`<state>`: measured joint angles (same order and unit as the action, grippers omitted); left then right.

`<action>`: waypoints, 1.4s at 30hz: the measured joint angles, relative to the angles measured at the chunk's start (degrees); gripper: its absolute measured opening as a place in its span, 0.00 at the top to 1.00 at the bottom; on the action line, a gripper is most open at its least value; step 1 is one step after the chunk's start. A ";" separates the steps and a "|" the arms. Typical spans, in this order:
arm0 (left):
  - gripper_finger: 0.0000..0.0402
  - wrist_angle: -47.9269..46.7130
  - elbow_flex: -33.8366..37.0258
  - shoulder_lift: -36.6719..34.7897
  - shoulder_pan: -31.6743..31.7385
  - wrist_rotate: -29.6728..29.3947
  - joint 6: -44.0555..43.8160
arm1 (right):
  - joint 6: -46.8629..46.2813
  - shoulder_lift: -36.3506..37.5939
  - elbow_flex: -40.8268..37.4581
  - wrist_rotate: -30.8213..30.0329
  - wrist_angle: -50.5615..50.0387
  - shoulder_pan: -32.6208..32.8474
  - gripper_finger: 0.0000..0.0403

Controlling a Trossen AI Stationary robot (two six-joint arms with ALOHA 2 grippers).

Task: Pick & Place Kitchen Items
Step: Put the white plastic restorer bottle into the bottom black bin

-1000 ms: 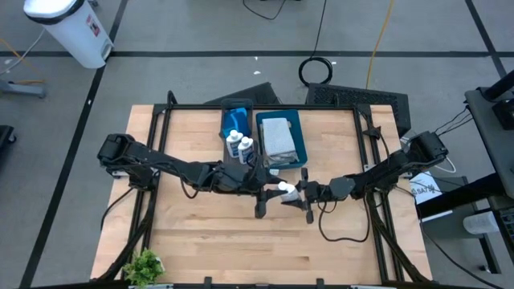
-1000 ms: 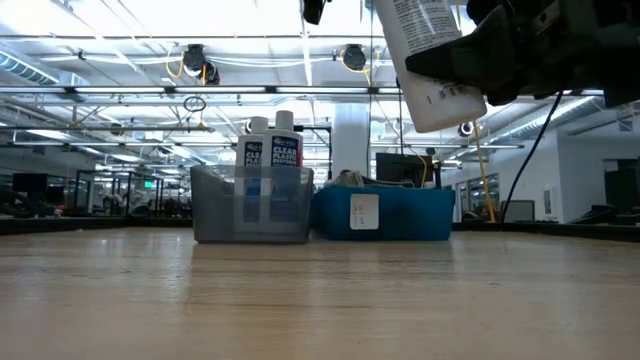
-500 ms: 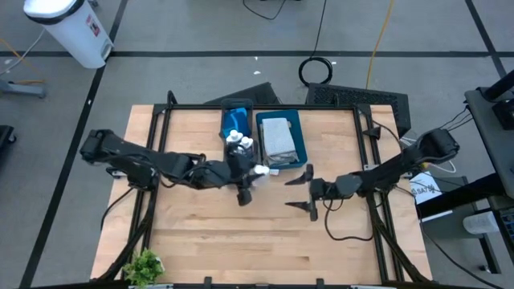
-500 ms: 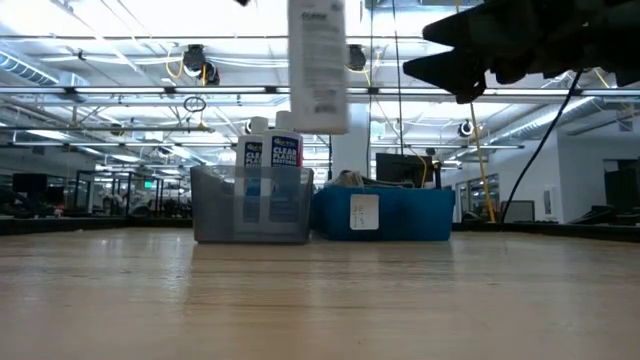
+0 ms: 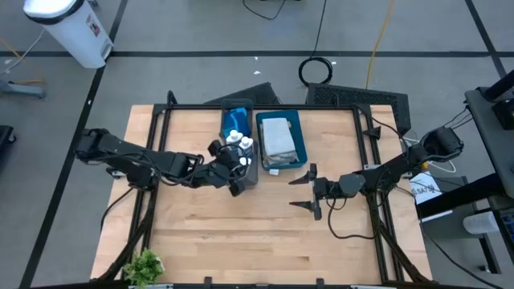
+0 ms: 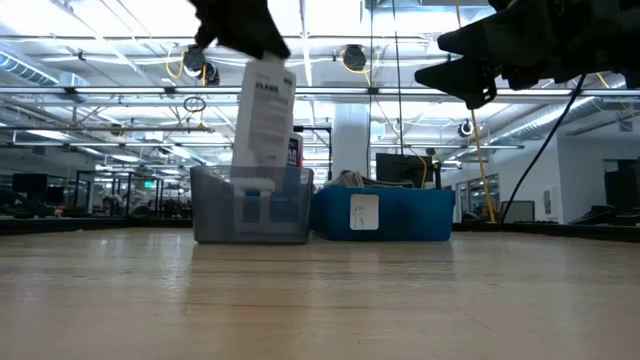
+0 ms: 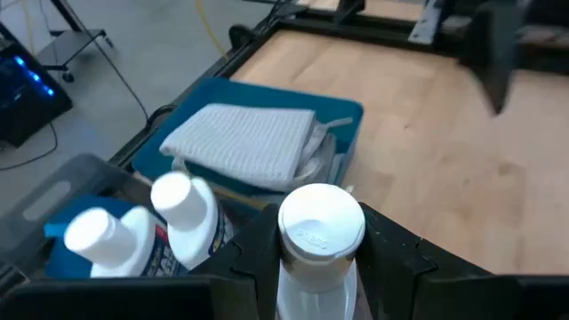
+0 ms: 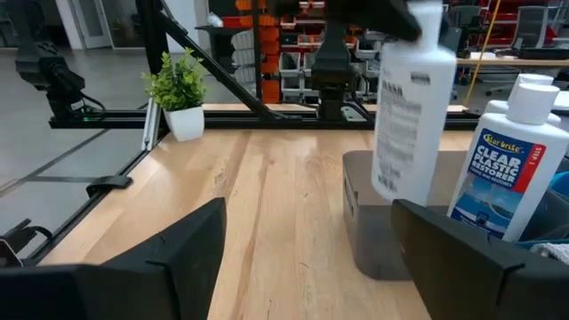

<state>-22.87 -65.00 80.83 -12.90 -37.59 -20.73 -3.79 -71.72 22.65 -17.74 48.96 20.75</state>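
Observation:
My left gripper [image 5: 234, 166] is shut on a white bottle [image 6: 265, 115] over the near end of the grey tray [image 5: 250, 178]. The bottle also shows in the right wrist view [image 8: 404, 116]. Two more white bottles with blue marks [image 5: 239, 144] stand in that tray, in front of a blue sponge [image 5: 233, 120]. A folded grey cloth [image 5: 277, 135] lies in the teal tray [image 5: 299, 132] beside it. My right gripper [image 5: 307, 191] is open and empty over the table to the right of the trays. My left gripper pinches the bottle's upper end just below the white cap [image 7: 320, 227], one finger [image 7: 253, 262] on each side. The fingers come from the left, slanting down. The bottle hangs below them, slightly tilted, its lower end [image 6: 255, 185] at about the grey tray's rim.
A small potted plant [image 5: 143, 263] stands at the table's near left corner. Black frame rails [image 5: 152, 136] run along the table's left, right and far sides. Bare wood [image 5: 257, 241] lies between the trays and the near edge.
My right gripper has let go of the bottle, opened and drawn back a little toward the right edge. My left gripper has carried the bottle from the table's middle toward the far left and lowered it at the grey tray's near end.

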 joint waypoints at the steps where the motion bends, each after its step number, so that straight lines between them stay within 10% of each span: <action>1: 0.70 1.31 1.41 0.01 0.36 0.03 -0.02 | 0.00 0.00 0.00 0.00 0.01 0.00 0.28; 14: 0.70 19.63 15.52 0.03 6.12 1.73 -0.39 | 0.00 0.00 0.00 -0.07 0.47 0.00 0.29; 42: 0.39 19.88 15.61 -2.71 6.24 3.22 -0.75 | 0.09 -0.04 0.00 -0.11 0.47 0.00 0.29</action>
<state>-2.99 -49.39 78.12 -6.66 -34.37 -21.48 -3.70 -71.77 22.65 -17.85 49.43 20.75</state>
